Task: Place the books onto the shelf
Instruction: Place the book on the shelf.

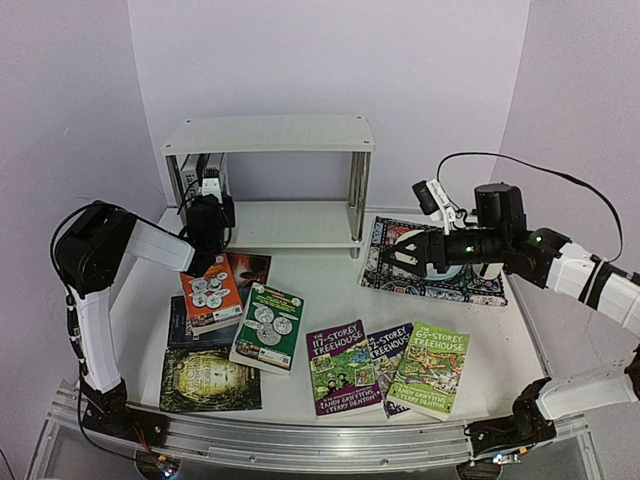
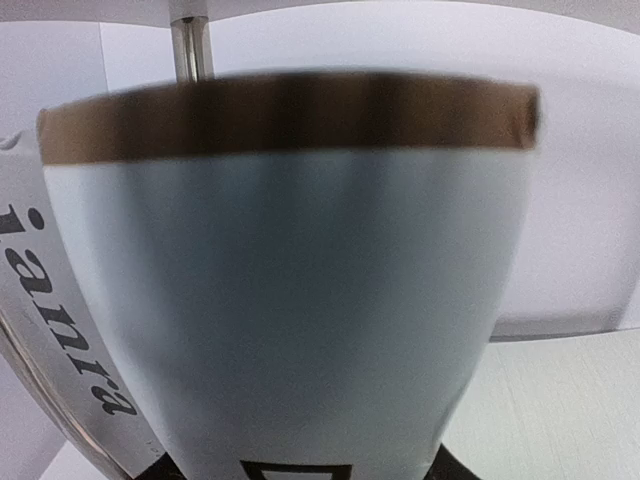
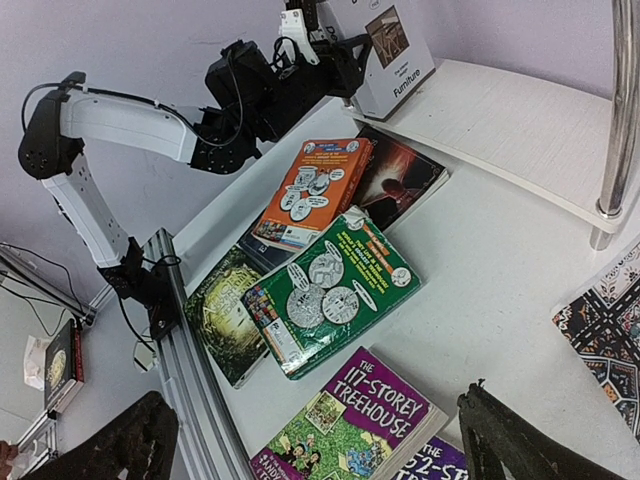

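**L claw has white book at shelf, R claw open over mat**

L claw (image 1: 210,200) is at the left end of the shelf (image 1: 268,133), lower level. It is clamped on a thick white book (image 3: 385,40) w/ a brown band across the top and "Furniture" printed on the cover. The book sits tilted over the bottom board. Can't tell if its lower edge rests on the board.

Just beside it stands a second white book (image 2: 60,300) w/ black lettering down the spine. A chrome post (image 2: 190,45) is behind them.

R claw (image 1: 392,254) hovers over the patterned mat (image 1: 470,285), right of the shelf. Its jaws are wide apart w/ nothing btwn them.

The other books lie flat on the table (image 1: 330,290) in front of the shelf.
- Left group:
  - The orange book (image 1: 212,292) lies on top of a dark red book (image 1: 250,268) and a dark blue book (image 1: 180,322).
  - The green book (image 1: 268,328) is just right of the orange one, touching it.
  - The dark green book (image 1: 210,380) is nearest the front edge.
- Right group, side by side:
  - The purple Treehouse book (image 1: 343,368) is on the left.
  - The blue Treehouse book (image 1: 385,345) is in the middle, partly under both neighbours.
  - The green Treehouse book (image 1: 430,368) is on the right.
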Controlling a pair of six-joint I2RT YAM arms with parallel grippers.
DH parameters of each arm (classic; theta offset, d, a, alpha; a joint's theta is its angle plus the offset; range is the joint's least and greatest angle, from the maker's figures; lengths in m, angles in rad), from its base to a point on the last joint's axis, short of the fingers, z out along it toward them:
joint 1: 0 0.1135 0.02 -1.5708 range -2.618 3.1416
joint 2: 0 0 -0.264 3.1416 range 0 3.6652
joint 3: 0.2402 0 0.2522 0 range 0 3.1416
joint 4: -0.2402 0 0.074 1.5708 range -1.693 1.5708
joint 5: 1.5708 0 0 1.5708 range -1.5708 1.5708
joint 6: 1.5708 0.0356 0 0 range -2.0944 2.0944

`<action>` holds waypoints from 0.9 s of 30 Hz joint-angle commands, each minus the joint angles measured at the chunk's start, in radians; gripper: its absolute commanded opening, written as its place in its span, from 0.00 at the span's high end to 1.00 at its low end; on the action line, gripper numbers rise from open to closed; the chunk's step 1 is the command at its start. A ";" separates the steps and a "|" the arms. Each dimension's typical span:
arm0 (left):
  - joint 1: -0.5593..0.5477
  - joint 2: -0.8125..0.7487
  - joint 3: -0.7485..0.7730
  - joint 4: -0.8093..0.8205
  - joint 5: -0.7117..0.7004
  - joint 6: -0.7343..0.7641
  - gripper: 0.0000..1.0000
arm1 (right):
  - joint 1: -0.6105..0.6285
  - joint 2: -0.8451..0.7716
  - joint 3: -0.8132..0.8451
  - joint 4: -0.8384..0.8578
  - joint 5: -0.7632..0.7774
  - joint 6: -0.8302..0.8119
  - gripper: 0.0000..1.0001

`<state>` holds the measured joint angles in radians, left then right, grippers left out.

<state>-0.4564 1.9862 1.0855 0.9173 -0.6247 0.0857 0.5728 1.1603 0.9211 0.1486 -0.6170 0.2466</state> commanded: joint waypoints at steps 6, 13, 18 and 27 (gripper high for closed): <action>0.007 -0.041 -0.011 0.049 -0.015 -0.003 0.48 | 0.004 0.015 0.056 0.013 -0.039 -0.011 0.02; 0.007 -0.085 -0.056 0.046 0.008 -0.024 0.47 | 0.004 0.019 0.060 0.014 -0.045 -0.009 0.02; 0.007 -0.124 -0.102 0.039 0.023 -0.042 0.46 | 0.004 0.024 0.064 0.014 -0.056 -0.008 0.02; 0.007 -0.164 -0.159 0.032 0.011 -0.061 0.45 | 0.004 0.012 0.056 0.014 -0.061 -0.003 0.02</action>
<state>-0.4549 1.8828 0.9450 0.9176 -0.6048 0.0462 0.5728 1.1805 0.9443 0.1489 -0.6472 0.2474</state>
